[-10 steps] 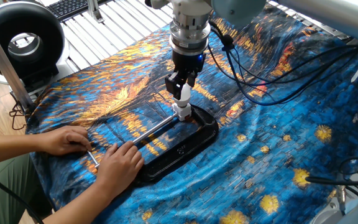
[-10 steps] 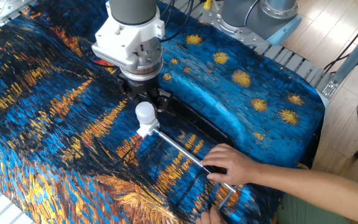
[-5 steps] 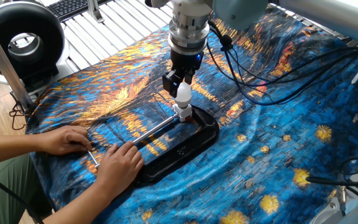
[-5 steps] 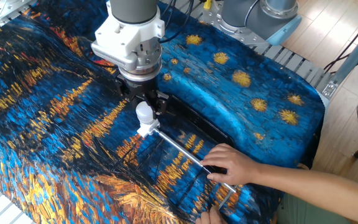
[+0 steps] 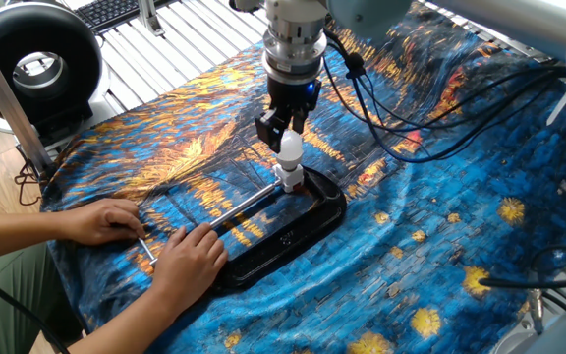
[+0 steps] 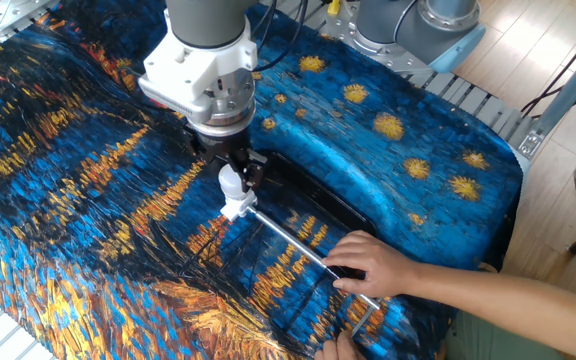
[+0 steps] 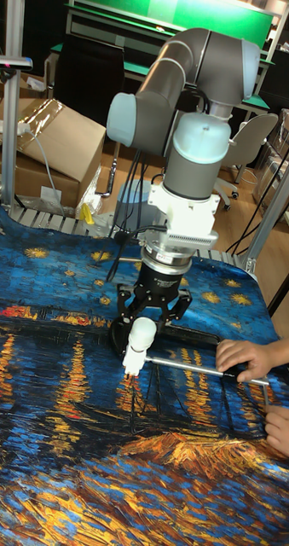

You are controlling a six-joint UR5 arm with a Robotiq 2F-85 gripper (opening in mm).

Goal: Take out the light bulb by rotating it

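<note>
Gripper (image 5: 285, 144), black two-fingered, already lowered and open at small white frosted light bulb (image 5: 289, 149); unscrewing may begin.

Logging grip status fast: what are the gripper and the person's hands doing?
Gripper: open at the light bulb.
Person's hands: one grips the metal rod, the other rests near its end.

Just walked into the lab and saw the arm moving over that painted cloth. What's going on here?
The robot's gripper is open at a small white light bulb that stands upright in a white socket, apparently to unscrew it. The socket sits at the end of a metal rod over a black tray. A person's hands steady the rod's other end. The bulb looks still seated.
</note>
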